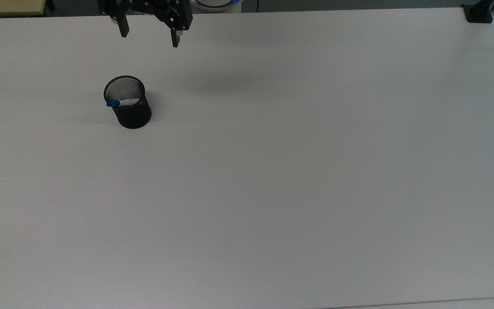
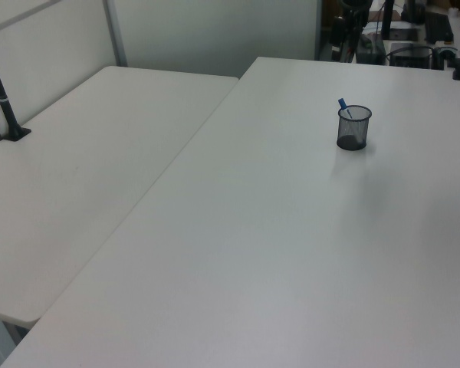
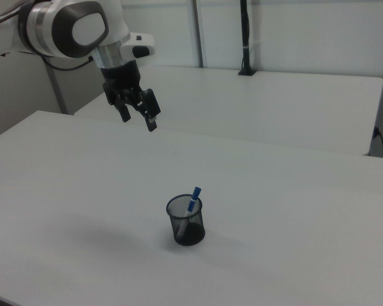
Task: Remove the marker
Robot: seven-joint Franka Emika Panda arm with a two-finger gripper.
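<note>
The marker [image 1: 118, 103] stands slanted inside a black mesh cup [image 1: 132, 112] on the white table [image 1: 272, 171]. Its blue cap pokes over the cup's rim at the top view's left. The marker [image 3: 193, 199] and cup [image 3: 186, 222] show in the right view, and the marker [image 2: 343, 105] and cup [image 2: 353, 128] in the left view. My gripper [image 1: 149, 37] hangs open and empty, high above the table near the top view's upper edge, above and a little right of the cup. In the right view my gripper [image 3: 138, 117] is well above and left of the cup.
A second white table [image 2: 77, 169] adjoins at the left view's left, with a black post [image 2: 4, 100] clamped to its edge. A black clamp [image 1: 478, 13] sits at the top view's upper right corner. Equipment [image 2: 399, 38] stands beyond the left view's far table edge.
</note>
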